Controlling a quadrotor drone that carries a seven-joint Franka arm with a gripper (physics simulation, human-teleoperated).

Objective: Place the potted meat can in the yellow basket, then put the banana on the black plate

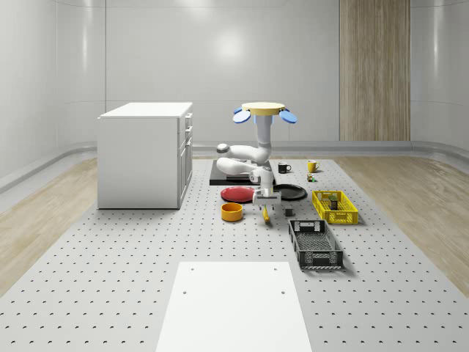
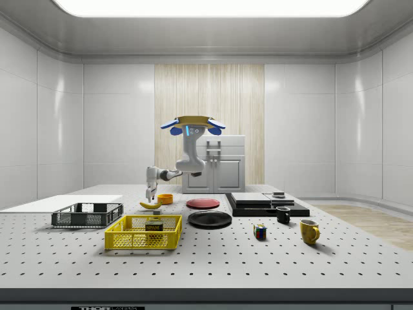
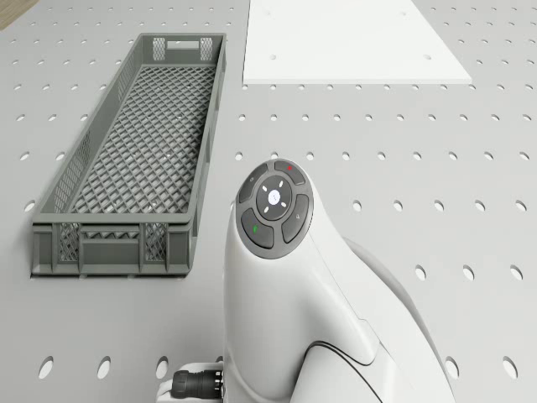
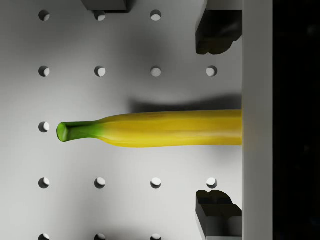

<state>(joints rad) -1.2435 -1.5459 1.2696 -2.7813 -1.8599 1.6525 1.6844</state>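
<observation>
Can [image 1: 334,204] already sitting in the yellow basket [image 1: 348,215]. Banana [image 4: 165,128] on the table, plate [image 1: 291,192] at its 1 o'clock. Hovering above; gripper [image 4: 218,125] spread open around it, not squeezed yet.

We see a smooth, waxy yellow banana [image 4: 165,129] on the matt grey perforated metal table [image 4: 125,200]. The grey lattice plastic crate [image 3: 134,159] looks dull, while the white moulded arm shell [image 3: 319,319] gleams glossy.
</observation>
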